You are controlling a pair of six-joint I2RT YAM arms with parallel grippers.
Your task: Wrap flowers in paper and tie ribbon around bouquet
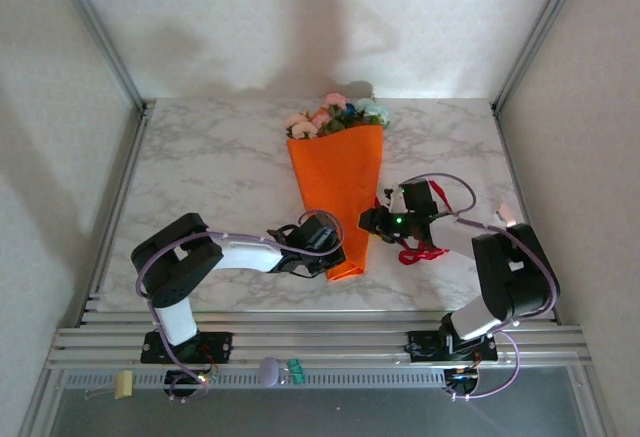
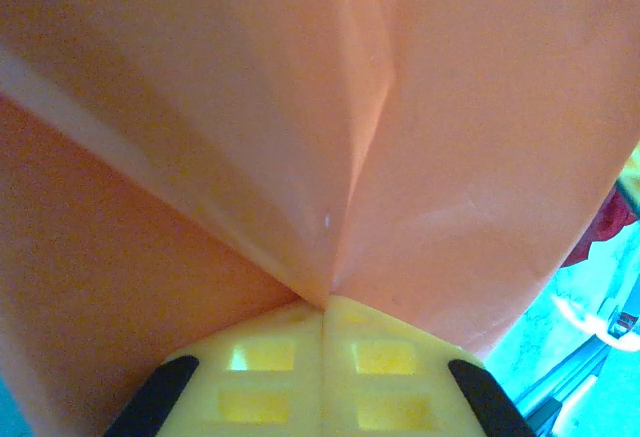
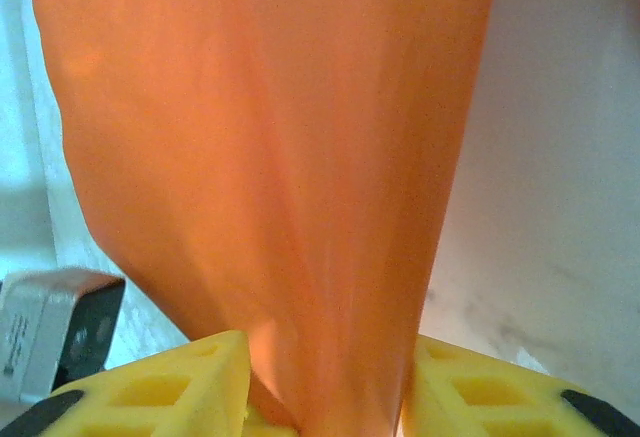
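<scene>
At the desk's (image 1: 200, 177) seven o'clock side, the left fingers (image 2: 260, 372) are seen pressed flat together, with a crease of the orange paper (image 2: 200, 107) pinched in their seam near the cone's narrow end. The bouquet (image 1: 338, 187) is laid at the desk's centre, the flowers (image 1: 335, 115) pointed to twelve o'clock and the tip to six. From the cone's three o'clock side, the right fingers (image 3: 170, 397) are set apart around its lower part, which fills the gap and is touched on both sides, so a light clasp is judged. The red ribbon (image 1: 422, 253) is heaped just beside that arm, at about four o'clock of the cone. The wrapping is judged done and the tying not yet begun. For a good tie, the overlap should be pinned by the left pinch without any pull, since thin paper is easily torn or unrolled. The clasp should be given up only once the fold is secure. The floppy ribbon is best taken near one end and led around the narrow part.
</scene>
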